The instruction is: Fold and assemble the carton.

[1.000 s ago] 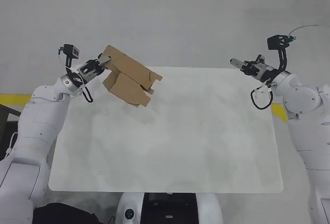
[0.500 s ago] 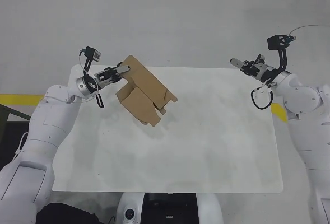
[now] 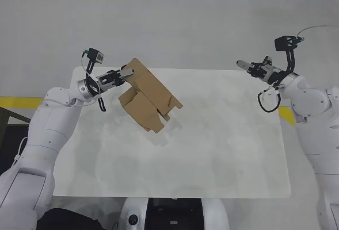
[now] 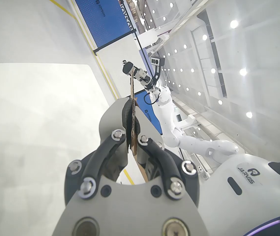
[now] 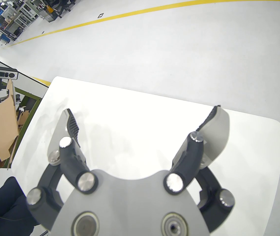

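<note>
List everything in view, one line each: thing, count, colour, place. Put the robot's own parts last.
carton: 1, brown cardboard, not yet assembled, held by one edge at the table's far left corner.
table: 1, white, in front of the robot.
floor tape: at least two strips, yellow, on the pale floor beyond the table.
green frame: 1, dark green, beside the table's left end.
left gripper: 1, grey and black, shut on the carton's edge at the far left corner.
right gripper: 1, grey and black, open and holding nothing, by the table's far right corner.
</note>
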`<action>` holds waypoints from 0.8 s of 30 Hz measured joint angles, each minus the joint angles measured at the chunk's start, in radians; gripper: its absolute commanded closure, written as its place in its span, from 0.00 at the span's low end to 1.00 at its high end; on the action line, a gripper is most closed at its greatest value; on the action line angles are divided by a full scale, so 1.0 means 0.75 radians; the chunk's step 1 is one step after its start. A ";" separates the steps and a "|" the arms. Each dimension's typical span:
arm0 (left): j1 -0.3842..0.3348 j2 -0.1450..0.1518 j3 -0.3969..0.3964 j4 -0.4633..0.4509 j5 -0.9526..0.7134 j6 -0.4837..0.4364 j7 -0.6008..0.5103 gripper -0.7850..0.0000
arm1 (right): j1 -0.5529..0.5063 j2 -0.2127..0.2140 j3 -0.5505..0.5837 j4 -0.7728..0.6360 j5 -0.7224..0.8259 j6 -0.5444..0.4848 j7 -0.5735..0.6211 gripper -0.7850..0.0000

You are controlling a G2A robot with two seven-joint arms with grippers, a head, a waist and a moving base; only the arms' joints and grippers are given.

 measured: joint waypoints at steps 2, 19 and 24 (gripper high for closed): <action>0.000 0.000 0.000 0.000 0.000 0.000 0.000 1.00 | 0.000 0.000 0.000 0.000 0.000 0.000 0.000 0.00; 0.036 0.012 0.008 -0.114 0.103 0.103 -0.096 1.00 | 0.013 -0.010 -0.064 0.014 0.061 -0.010 0.128 0.00; 0.048 0.001 0.045 -0.159 0.105 0.125 -0.137 1.00 | 0.032 -0.022 -0.131 0.054 0.240 -0.044 0.335 0.00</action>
